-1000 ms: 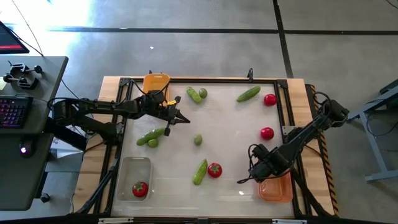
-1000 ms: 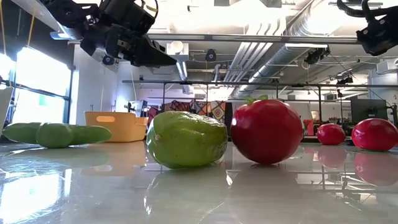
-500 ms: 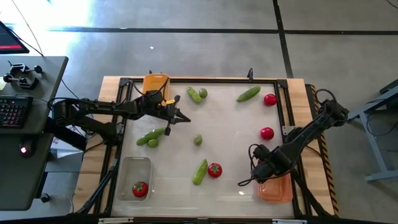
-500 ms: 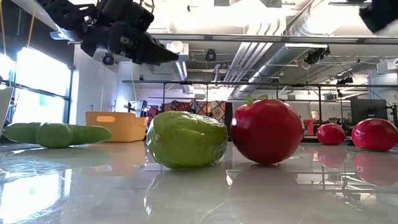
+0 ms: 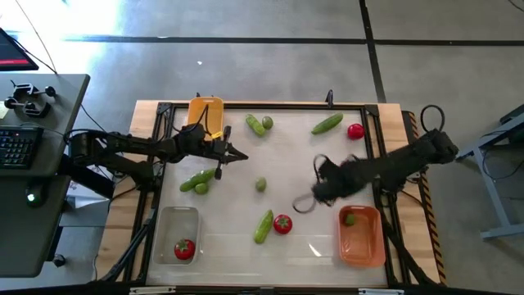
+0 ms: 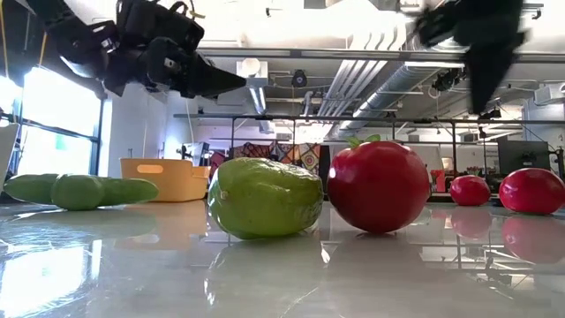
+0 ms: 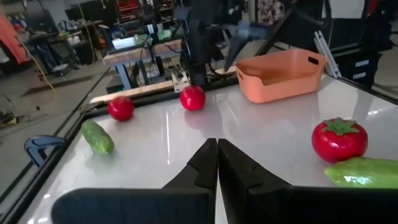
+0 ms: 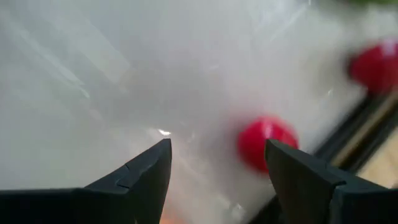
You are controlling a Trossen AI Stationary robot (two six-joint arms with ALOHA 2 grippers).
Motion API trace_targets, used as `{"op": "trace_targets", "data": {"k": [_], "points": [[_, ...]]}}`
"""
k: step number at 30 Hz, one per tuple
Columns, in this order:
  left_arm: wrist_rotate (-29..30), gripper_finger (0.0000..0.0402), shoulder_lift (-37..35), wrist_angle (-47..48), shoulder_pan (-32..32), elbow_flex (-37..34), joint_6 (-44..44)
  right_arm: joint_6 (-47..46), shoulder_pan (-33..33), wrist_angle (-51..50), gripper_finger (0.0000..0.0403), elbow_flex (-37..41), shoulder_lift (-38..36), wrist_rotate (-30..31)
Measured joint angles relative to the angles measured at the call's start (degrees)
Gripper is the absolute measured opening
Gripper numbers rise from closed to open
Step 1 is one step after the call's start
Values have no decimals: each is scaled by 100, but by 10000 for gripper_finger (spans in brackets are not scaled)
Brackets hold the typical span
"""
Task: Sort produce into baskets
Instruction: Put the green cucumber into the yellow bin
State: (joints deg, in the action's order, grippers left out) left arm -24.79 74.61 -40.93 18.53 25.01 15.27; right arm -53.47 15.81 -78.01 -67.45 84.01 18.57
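Observation:
My left gripper [image 5: 244,156] is shut and empty, held above the table's far left part, near the yellow-orange basket [image 5: 205,115]; its wrist view [image 7: 216,155] shows the fingers together. My right gripper [image 5: 322,174] is open and empty [image 8: 214,163], blurred, above the table's right half near a tomato [image 8: 264,143]. The darker orange basket [image 5: 361,238] holds a lime [image 5: 350,218]. The clear basket [image 5: 174,229] holds a tomato [image 5: 184,248]. Cucumbers [image 5: 264,225], limes [image 5: 260,184] and tomatoes [image 5: 282,223] lie loose on the table.
A cucumber and a lime [image 5: 199,180] lie just near of my left gripper. A cucumber [image 5: 327,124] and a tomato [image 5: 354,130] lie at the far right. A cucumber and a lime [image 5: 260,124] lie at the far middle. A black frame [image 5: 377,139] rims the table.
My right gripper has swung fast from above the darker orange basket toward the table's far edge and its middle. The lime in that basket now shows. My left gripper has stayed in about the same place.

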Motion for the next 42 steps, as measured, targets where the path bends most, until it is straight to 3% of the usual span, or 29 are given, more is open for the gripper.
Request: {"op": "trace_targets", "data": {"k": [8, 12, 17, 24, 32, 36, 42], "points": [[9, 0, 0, -274, 32, -497, -171, 4112, -2197, 1951, 248, 362, 2, 35], [430, 0, 0, -427, 41, -722, -127, 5452, -3065, 2273, 248, 366, 2, 28], [515, 0, 0, -533, 106, -751, -171, 6799, -3788, 2626, 248, 366, 53, -106], [513, 0, 0, -550, 95, -751, -113, 7972, -4443, 2965, 248, 366, 695, -236], [506, 0, 0, -566, 95, -598, 55, 8611, -4636, 3069, 248, 368, 1557, 283], [504, 0, 0, -562, 95, -519, 135, 8923, -4633, 3396, 248, 368, 1742, 638], [504, 0, 0, -562, 95, -484, 133, 9395, -4796, 3699, 248, 368, 1753, 503]]}}
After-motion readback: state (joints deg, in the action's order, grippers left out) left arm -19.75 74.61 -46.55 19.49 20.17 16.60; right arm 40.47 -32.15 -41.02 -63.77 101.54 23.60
